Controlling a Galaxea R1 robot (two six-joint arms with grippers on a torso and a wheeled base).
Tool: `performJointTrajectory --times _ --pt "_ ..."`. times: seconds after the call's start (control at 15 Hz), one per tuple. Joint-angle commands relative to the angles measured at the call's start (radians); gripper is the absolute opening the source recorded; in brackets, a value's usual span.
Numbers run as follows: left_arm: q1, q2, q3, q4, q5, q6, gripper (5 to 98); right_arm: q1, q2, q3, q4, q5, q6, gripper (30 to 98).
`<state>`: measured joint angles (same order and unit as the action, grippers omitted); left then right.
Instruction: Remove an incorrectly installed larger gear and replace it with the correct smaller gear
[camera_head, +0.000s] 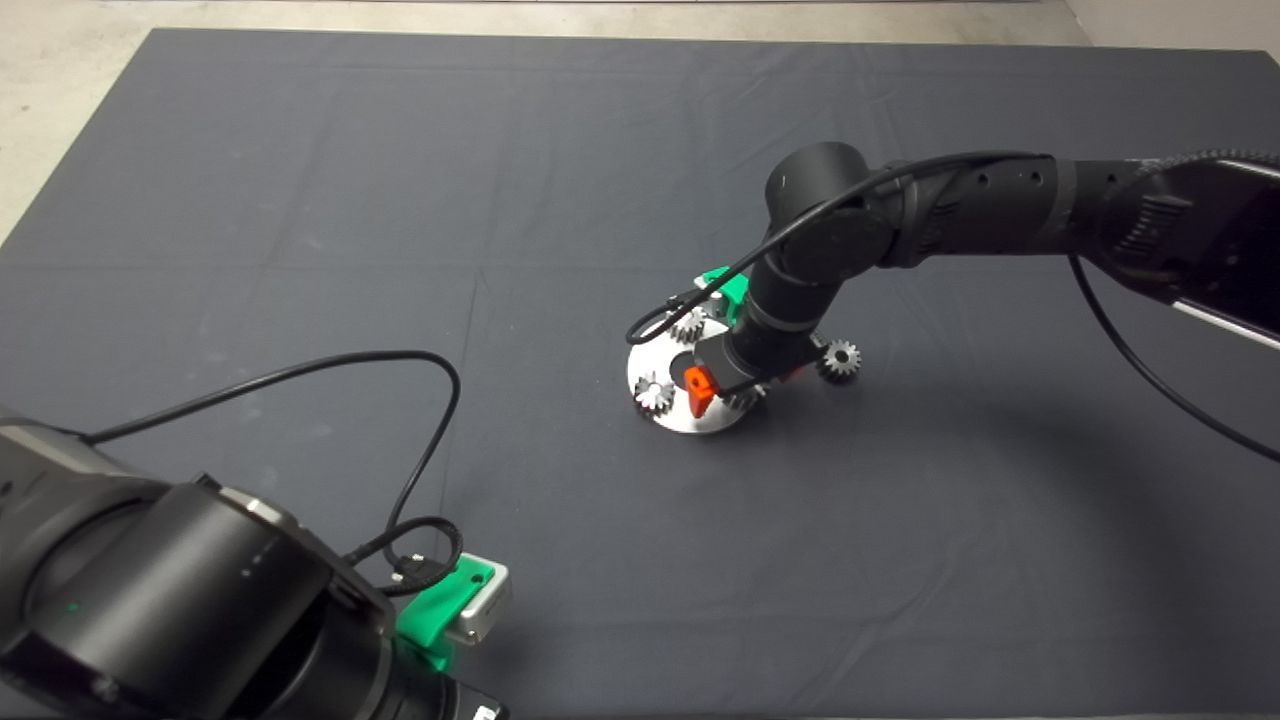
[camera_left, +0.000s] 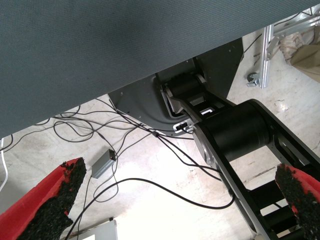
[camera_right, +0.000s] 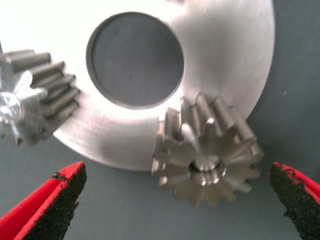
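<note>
Lowering the spread right pincer straight down around the big shiny silver toothed gear wouldn't let both pads squeeze its teeth evenly.

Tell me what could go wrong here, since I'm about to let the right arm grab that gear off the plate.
1. The right claw is open, but the larger gear sits nearer one finger, so closing might tilt it on its pin.
2. The gear overhangs the round plate, so a low finger could catch the plate's edge.
3. A neighbouring small silver gear could get bumped.
</note>
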<state>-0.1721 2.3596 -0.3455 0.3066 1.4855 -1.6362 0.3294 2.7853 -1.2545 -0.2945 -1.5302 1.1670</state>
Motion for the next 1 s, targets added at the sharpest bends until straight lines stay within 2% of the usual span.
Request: performJointTrajectory --times 0.0,0.33,0.73,0.93 --pt "-0.014 -0.004 -0.001 -0.015 0.003 -0.005 97.7 0.019 0.004 -0.003 -0.083 -0.064 -0.007 96.9" --pt "-0.014 -0.006 -0.001 -0.014 0.004 -0.005 97.7 0.002 0.003 -0.023 -0.118 -0.068 -0.009 96.9" --pt "-0.014 -0.007 -0.001 -0.012 0.004 -0.005 97.7 -0.046 0.001 -0.037 -0.16 -0.071 -0.018 96.9" --pt "-0.014 -0.006 0.001 -0.012 0.004 -0.005 97.7 -0.046 0.0 -0.037 -0.161 -0.071 -0.026 96.9"
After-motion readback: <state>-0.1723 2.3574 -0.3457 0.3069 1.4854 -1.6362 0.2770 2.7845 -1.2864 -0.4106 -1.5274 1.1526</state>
